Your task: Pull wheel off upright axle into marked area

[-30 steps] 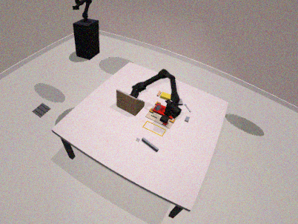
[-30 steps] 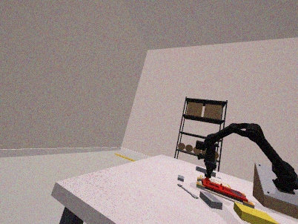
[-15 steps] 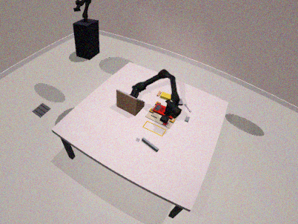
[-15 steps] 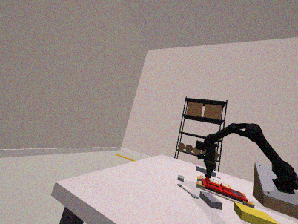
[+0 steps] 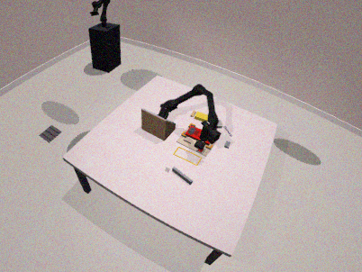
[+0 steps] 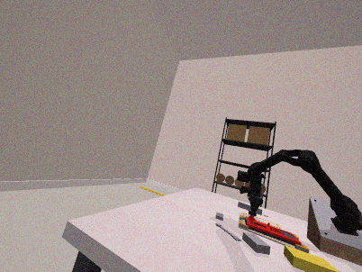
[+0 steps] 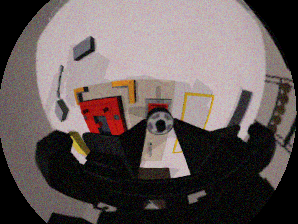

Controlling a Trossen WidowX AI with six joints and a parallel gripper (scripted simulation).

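The wheel [image 7: 160, 123], a small grey disc with a dark centre, sits between the fingertips in the wrist view. My gripper [image 5: 199, 145] [image 6: 253, 214] [image 7: 158, 121] is shut on it, pointing down low over the beige board [image 5: 185, 140] [image 7: 145, 91]. The upright axle is hidden by the wheel and fingers, so I cannot tell whether the wheel is still around it. A small red part [image 7: 159, 105] shows just behind the wheel. The marked area [image 5: 185, 159] [image 7: 199, 94], a yellow outline, lies beside the board, right of the wheel in the wrist view.
A larger red piece [image 5: 194, 131] [image 6: 275, 232] [image 7: 90, 115] stands on the board beside my gripper. A yellow block [image 5: 201, 117] [image 6: 308, 260], a dark bar [image 5: 182, 176] [image 7: 240, 107], a grey block [image 5: 227, 144] [image 7: 84, 48] and a thin rod [image 6: 228, 231] lie around.
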